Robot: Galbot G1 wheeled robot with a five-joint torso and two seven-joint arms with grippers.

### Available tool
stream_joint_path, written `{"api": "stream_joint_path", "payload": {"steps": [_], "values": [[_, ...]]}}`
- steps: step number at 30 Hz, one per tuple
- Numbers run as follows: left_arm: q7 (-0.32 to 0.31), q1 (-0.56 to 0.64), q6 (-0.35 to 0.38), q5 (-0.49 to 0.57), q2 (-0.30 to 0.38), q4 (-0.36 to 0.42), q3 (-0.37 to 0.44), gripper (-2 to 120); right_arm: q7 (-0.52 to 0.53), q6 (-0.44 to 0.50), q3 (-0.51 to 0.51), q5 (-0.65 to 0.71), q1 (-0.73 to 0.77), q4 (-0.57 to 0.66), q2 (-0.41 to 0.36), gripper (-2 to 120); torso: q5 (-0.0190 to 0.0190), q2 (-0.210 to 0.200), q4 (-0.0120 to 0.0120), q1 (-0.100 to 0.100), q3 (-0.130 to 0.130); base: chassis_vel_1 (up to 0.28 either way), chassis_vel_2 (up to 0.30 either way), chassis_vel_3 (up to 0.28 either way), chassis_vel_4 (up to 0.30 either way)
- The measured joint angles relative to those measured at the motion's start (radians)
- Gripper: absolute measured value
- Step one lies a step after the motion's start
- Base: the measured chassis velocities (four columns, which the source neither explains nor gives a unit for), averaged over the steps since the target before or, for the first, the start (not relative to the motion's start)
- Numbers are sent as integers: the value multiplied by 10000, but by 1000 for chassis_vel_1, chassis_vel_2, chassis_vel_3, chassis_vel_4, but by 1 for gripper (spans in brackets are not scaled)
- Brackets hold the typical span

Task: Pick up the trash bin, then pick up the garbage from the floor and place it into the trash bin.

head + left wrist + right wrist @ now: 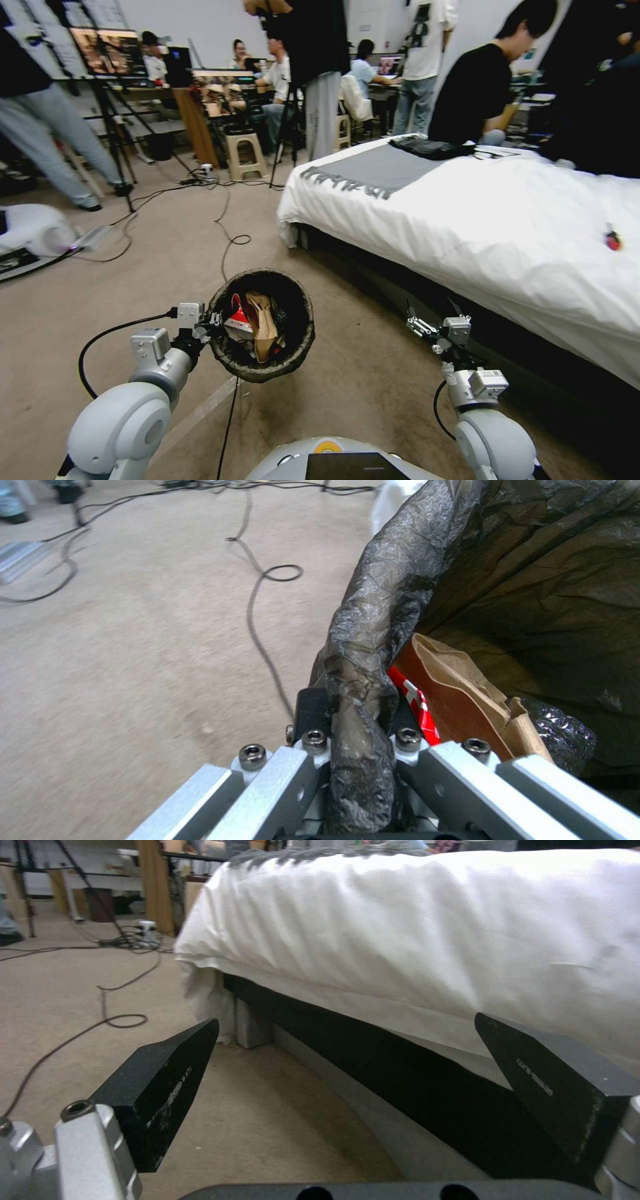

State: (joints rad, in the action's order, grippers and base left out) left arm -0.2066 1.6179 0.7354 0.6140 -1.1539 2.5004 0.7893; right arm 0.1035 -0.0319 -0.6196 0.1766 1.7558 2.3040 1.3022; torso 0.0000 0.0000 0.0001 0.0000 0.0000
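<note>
The left gripper (208, 325) is clamped on the rim of the trash bin (263, 325), holding it up with garbage (252, 325) inside, while the right gripper (347, 1075), spread wide and empty beside the bed (480, 213), likely needs more litter to find.

Trash bin (261, 325) raised off the floor (153, 267), rim in left gripper (212, 325), brown paper bag (262, 323) and red-and-white packet (236, 319) inside, right gripper (419, 321) beside white bed (480, 220).

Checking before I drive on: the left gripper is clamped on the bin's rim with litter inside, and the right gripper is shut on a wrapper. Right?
Not quite. The right gripper is open and empty, as the right wrist view shows. The left gripper does clamp the trash bin rim, with garbage inside.
</note>
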Motion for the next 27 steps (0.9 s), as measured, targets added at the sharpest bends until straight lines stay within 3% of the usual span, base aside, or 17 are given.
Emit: {"api": "stream_joint_path", "payload": {"steps": [27], "values": [[1, -111, 0, 52, 67, -86, -55, 1, 185, -229, 104, 137, -84, -66, -9, 100, 1, 0, -2, -1, 0, 98, 99, 94, 91]]}}
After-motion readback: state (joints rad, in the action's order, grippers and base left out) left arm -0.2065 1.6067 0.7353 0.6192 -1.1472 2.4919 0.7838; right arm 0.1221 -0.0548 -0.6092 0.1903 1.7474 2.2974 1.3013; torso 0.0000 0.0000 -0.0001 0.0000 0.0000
